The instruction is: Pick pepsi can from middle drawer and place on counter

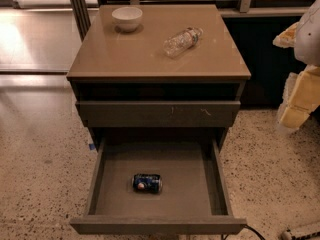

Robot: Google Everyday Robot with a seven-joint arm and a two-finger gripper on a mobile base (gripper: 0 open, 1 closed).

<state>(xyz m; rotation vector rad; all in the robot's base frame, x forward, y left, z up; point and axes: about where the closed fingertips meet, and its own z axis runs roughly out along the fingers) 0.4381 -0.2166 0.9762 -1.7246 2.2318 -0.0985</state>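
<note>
Pepsi can (147, 182) lay sideways on the open drawer's (172, 156) floor, near centre.
Likely light, slick, dentable and prone to roll; best grasped across its body. The gripper (299, 96) hung at the right, well apart; its jaws were open.

Robot's white arm (311, 31) enters at the right edge, its yellow claw (300, 96) held low, partly cropped.
</note>
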